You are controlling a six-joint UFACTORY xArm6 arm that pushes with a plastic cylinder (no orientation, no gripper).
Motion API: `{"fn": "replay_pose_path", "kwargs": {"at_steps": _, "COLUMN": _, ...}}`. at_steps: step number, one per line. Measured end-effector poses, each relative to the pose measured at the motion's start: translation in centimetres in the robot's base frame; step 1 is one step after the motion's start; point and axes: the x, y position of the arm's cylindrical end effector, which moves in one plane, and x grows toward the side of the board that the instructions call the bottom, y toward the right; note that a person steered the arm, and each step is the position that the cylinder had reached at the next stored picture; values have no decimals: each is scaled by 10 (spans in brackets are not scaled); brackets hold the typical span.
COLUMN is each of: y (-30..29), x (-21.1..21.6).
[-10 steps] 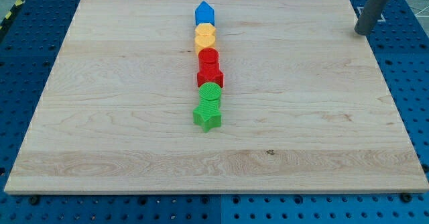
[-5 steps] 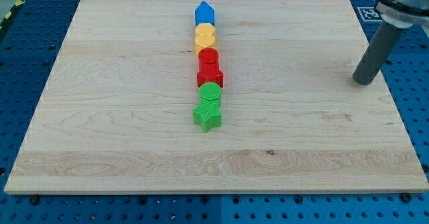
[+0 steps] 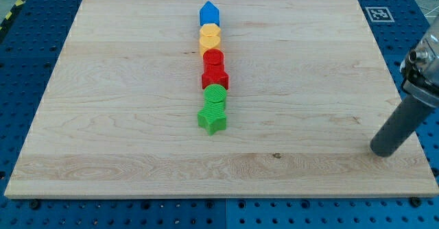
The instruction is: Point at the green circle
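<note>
The green circle [image 3: 215, 95] sits in a straight column of touching blocks near the board's middle. Just below it is a green star [image 3: 212, 120]. Above it stand a red star-like block [image 3: 215, 77], a red circle [image 3: 213, 59], two yellow blocks [image 3: 210, 38] and a blue house-shaped block [image 3: 209, 14] at the top. My tip [image 3: 383, 149] rests on the board near its right edge, far to the right of and below the green circle, touching no block.
The wooden board [image 3: 103, 119] lies on a blue perforated table [image 3: 20, 57]. A printed marker tag [image 3: 378, 13] sits off the board at the top right.
My tip has moved down the view's right side, from beside the board's top right corner to low on its right edge. The blocks have not moved.
</note>
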Motion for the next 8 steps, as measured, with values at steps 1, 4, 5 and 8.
{"fn": "replay_pose_path", "kwargs": {"at_steps": 1, "y": -7, "x": 20}}
{"fn": "replay_pose_path", "kwargs": {"at_steps": 4, "y": -135, "x": 28}}
{"fn": "replay_pose_path", "kwargs": {"at_steps": 5, "y": -184, "x": 28}}
{"fn": "replay_pose_path", "kwargs": {"at_steps": 8, "y": -217, "x": 28}}
